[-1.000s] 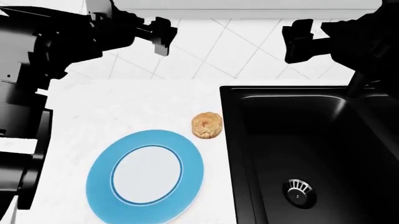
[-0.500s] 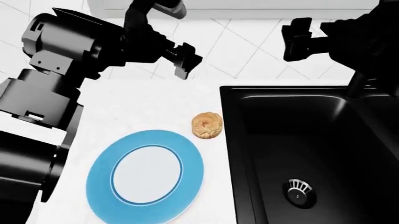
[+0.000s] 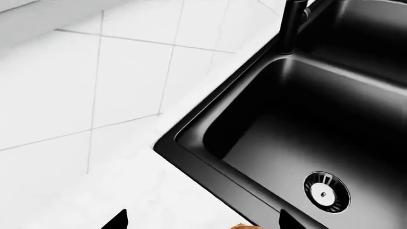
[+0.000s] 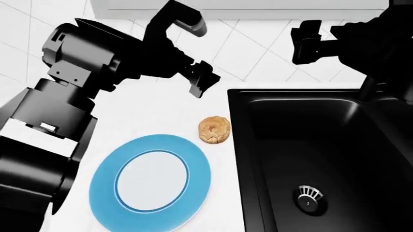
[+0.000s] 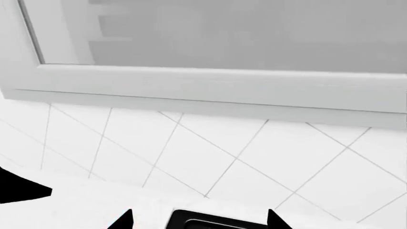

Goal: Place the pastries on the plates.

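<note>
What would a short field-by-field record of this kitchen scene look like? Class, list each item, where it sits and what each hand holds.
pastry: round cookie-like pastry on the white counter, between plate and sink, touching neither
plate: blue-rimmed plate, white centre, bare
sink: black sink, only its drain inside
left hand: left hand above the counter behind the pastry, open, holding nothing
right hand: right hand raised near the tiled wall, open, holding nothing

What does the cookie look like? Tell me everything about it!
The cookie is small, round and golden-brown, with a bumpy edge and darker patches on top. It lies flat on the white counter, between the blue-rimmed plate and the black sink, close to both but on neither. Nothing holds it; the left gripper hangs above it. The left wrist view shows only a sliver of it.
</note>
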